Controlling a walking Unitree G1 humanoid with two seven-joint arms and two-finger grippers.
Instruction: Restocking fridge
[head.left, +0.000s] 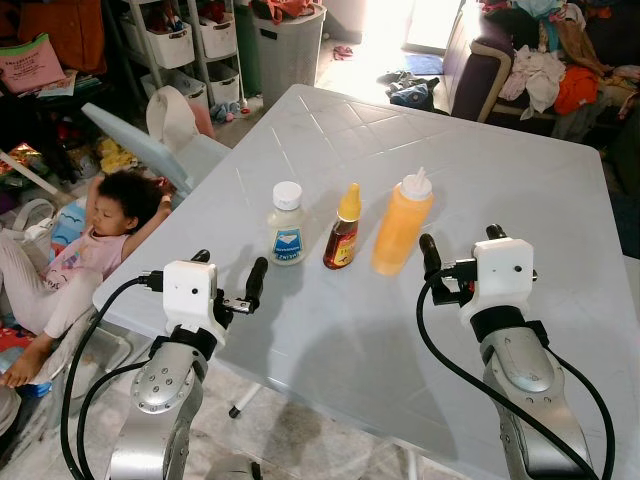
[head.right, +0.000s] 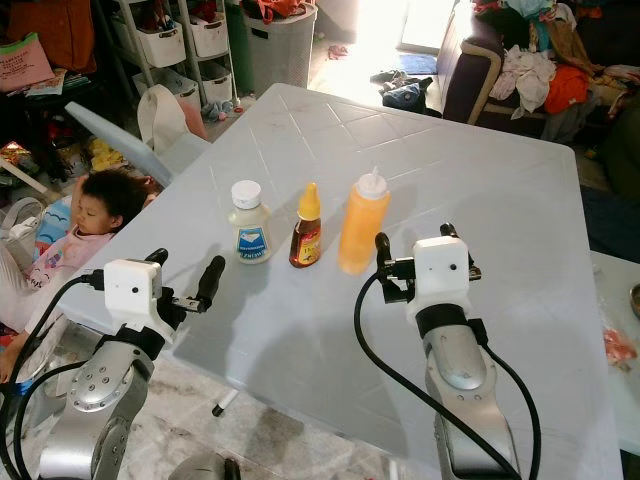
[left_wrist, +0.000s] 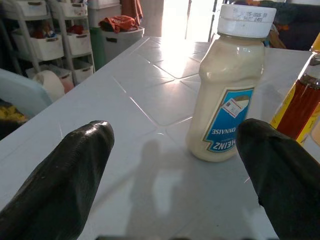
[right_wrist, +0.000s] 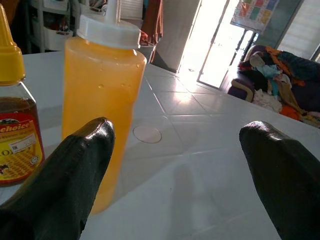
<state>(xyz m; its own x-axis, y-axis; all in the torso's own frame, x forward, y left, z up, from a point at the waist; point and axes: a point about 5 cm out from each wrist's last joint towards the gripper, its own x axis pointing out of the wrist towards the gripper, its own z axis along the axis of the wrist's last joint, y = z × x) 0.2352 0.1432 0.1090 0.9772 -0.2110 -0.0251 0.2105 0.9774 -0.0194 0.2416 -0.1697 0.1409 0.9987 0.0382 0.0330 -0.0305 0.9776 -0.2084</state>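
You have a pale tiled counter (head.left: 520, 170) in front of you, with three bottles standing upright in a row not far from its near edge. The orange squeeze bottle (head.left: 401, 222) with a white nozzle cap is the biggest and stands nearest the right side. The mayonnaise jar (head.left: 286, 224) with a white lid and blue label stands at the left end of the row, and the honey bottle (head.left: 342, 229) with a yellow cap sits between the two, near both but touching neither.

Your left hand (head.left: 228, 285) hovers over the counter's near-left edge, fingers spread wide, pointing at the mayonnaise jar and well short of it. Your right hand (head.left: 462, 252) hovers above the near part of the counter, fingers also spread, its left finger (right_wrist: 65, 175) just beside the orange squeeze bottle.

A child (head.left: 95, 245) lies on the floor beyond the counter's left edge.
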